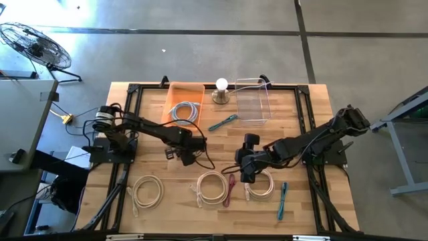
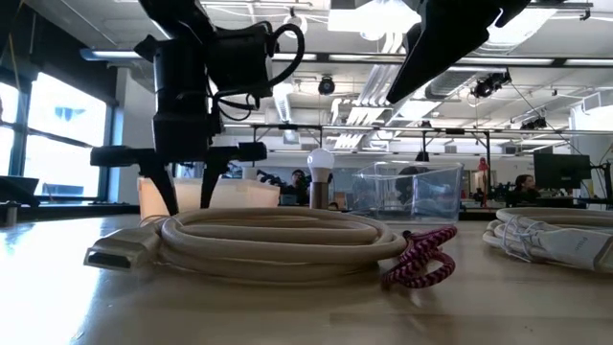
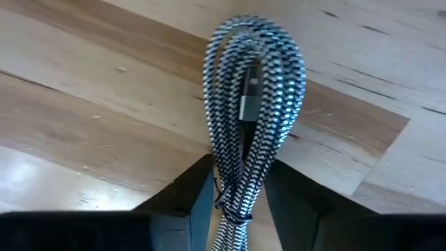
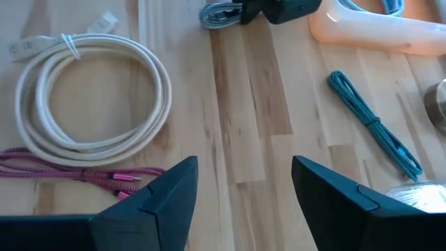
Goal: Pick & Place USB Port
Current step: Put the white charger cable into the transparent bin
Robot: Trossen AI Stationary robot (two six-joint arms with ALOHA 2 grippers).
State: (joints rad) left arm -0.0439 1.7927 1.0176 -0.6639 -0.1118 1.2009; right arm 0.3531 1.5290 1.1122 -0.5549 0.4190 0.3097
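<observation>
Just below the orange bin (image 1: 185,100), the left gripper (image 3: 237,202) is closing around one braided black-and-white USB cable (image 3: 252,104); three cream coils (image 1: 212,186) lie nearby. Right gripper (image 4: 244,195) partly open.

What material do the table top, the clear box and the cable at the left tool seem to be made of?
Table top: likely wood, pale planks with visible grain and seams, slightly glossy.
Clear box: probably hard plastic, see-through with shiny edges.
Cable at the left tool: a woven fabric sleeve, judging by the black-and-white braid pattern; its plug looks metallic.
</observation>
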